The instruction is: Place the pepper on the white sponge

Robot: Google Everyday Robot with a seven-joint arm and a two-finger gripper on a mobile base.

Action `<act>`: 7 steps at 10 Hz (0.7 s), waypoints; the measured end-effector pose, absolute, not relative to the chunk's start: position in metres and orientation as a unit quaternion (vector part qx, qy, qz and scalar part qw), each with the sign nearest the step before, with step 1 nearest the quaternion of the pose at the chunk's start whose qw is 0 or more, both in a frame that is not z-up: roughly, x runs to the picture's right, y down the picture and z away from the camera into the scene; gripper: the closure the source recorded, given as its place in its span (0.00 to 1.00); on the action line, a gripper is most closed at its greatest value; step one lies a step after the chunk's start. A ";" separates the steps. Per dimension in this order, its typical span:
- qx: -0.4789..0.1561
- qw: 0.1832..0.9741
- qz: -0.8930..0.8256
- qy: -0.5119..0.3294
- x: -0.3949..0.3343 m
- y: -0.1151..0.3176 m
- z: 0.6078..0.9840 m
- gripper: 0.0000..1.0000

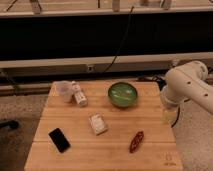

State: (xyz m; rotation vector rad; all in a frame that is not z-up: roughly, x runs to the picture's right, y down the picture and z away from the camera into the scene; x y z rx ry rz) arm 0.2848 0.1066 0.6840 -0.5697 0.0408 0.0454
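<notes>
The pepper [136,141], small, dark red and tapered, lies on the wooden table [115,152] near its front right. The white sponge [97,124], an off-white block with tan markings, rests near the table's middle, to the left of the pepper and slightly farther back. My white arm [186,86] reaches in from the right. Its gripper [169,116] hangs by the table's right edge, behind and to the right of the pepper, apart from it. The gripper is open and holds nothing.
A green bowl [123,94] stands at the back middle. A clear cup [64,91] and a white bottle [79,94] lying on its side are at the back left. A black phone [59,140] lies front left. Cables trail on the floor behind the table.
</notes>
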 end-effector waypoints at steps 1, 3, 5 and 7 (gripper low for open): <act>-0.281 0.959 0.022 0.020 0.285 0.107 0.684 0.20; -0.281 0.959 0.022 0.020 0.285 0.107 0.684 0.20; -0.281 0.959 0.022 0.020 0.285 0.107 0.684 0.20; -0.288 0.957 0.003 0.020 0.270 0.125 0.687 0.20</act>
